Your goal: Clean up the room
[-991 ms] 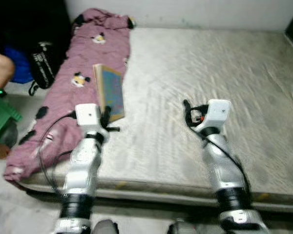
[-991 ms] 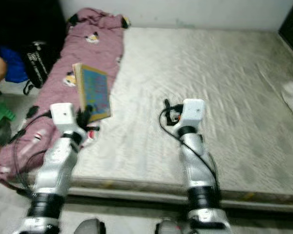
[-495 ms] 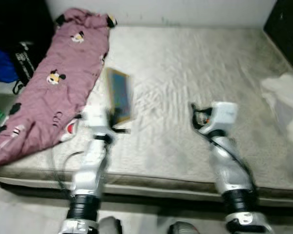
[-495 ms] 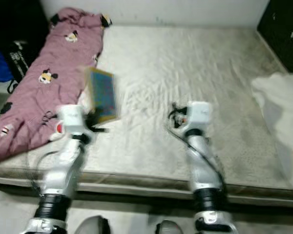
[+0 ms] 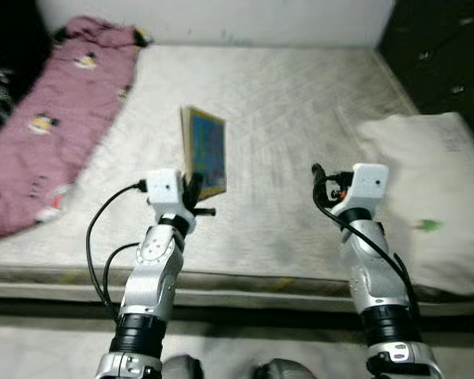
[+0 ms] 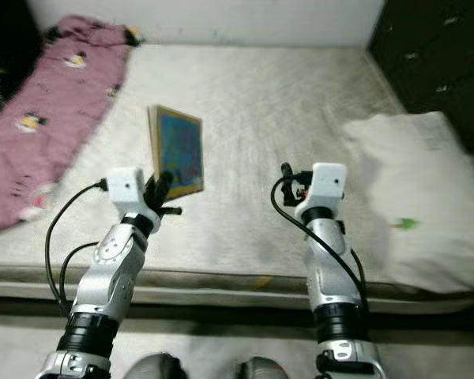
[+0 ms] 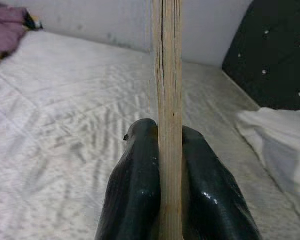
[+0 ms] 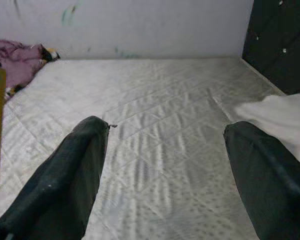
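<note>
Book (image 5: pixel 205 150) upright in left hand (image 5: pixel 191 192) — pinched (bottom edge)

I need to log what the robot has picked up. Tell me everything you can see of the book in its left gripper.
The book is a thin, flat rectangle with a mostly blue cover edged in yellow-tan; the cover picture is too blurred to read. Edge-on in the left wrist view it looks pale tan, like layered board or pages. It stands upright, lifted above the grey mattress. The left gripper clamps its lower edge, one black finger pressed on each side. Nothing else touches it.
</note>
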Controlling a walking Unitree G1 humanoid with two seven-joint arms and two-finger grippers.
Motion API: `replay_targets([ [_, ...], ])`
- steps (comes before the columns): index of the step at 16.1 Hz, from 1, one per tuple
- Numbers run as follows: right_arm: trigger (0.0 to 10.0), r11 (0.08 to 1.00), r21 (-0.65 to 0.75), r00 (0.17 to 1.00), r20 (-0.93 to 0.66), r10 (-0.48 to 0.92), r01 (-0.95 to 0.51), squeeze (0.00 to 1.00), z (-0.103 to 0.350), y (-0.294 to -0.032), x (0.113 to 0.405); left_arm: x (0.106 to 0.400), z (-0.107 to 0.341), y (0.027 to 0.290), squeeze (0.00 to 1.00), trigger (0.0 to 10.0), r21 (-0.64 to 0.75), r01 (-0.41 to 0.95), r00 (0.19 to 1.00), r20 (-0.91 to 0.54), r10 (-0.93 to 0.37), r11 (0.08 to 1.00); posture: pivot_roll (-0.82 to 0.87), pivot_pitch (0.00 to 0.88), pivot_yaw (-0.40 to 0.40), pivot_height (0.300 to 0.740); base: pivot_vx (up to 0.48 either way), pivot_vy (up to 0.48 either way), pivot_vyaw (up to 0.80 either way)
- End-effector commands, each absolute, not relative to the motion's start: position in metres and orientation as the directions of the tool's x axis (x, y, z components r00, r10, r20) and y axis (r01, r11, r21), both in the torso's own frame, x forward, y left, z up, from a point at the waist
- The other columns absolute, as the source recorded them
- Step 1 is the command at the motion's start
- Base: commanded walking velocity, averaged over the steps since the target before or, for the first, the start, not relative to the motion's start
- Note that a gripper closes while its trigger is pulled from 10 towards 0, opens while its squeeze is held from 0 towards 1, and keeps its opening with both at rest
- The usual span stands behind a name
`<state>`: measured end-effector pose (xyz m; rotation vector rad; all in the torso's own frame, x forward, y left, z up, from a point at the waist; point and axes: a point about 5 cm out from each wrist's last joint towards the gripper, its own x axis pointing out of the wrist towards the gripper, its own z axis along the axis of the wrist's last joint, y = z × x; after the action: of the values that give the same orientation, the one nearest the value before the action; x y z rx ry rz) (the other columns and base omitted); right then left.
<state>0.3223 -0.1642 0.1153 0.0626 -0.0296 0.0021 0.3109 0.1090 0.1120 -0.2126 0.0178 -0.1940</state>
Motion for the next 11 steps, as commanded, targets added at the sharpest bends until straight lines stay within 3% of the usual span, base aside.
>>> replay_targets([
  [1,10.0,0.998,0.063,0.999,0.039,0.025,-0.028,0.0,0.1179,-0.1564,0.3234,0.3127,0.1193,0.1205,0.0,10.0,-0.197,0.159,0.987,0.04,-0.154,0.967,-0.04,0.054,0.019,0.74,0.0,-0.33,0.0],
  [3,10.0,0.998,0.059,0.999,0.038,0.025,-0.027,0.0,0.1179,-0.1565,0.3236,0.3132,0.1197,0.1207,0.0,10.0,-0.197,0.159,0.987,0.041,-0.154,0.967,-0.05,0.055,0.019,0.74,0.0,-0.27,0.0],
  [11,10.0,0.998,0.058,0.999,0.038,0.019,-0.021,0.0,0.1168,-0.1581,0.3231,0.3136,0.127,0.1221,0.0,10.0,-0.22,0.192,0.98,0.1,-0.173,0.957,-0.05,0.052,0.022,0.74,0.035,0.0,0.0],
])
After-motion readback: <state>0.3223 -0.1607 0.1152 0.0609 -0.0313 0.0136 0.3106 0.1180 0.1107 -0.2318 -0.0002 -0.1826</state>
